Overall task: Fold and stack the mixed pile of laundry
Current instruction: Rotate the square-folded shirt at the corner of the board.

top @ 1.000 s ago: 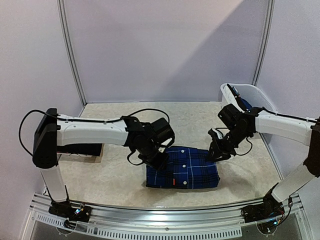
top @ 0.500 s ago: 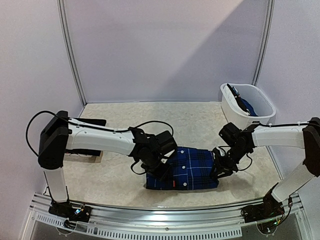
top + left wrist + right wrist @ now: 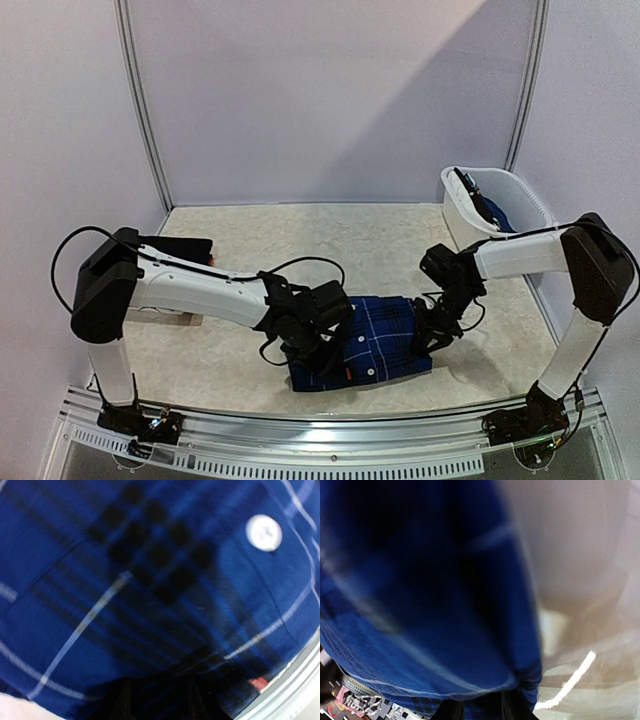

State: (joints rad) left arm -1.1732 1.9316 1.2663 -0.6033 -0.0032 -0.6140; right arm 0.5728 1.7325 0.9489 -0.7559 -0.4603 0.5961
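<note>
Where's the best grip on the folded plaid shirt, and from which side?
The two short ends: left claw at the left end, right claw at the right, both coming in low from the sides. The shirt lies flat as a folded rectangle, so only its layered edges offer something to pinch.

A robotics lab booth: pale partition walls (image 3: pixel 330 100) joined by metal posts (image 3: pixel 140 100) enclose a beige surface (image 3: pixel 380 240), with a white left arm (image 3: pixel 190 280) and right arm (image 3: pixel 520 255) bolted to an aluminium rail (image 3: pixel 330 440).

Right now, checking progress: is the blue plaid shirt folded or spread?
Folded: the blue plaid button shirt lies as a compact rectangle.
</note>
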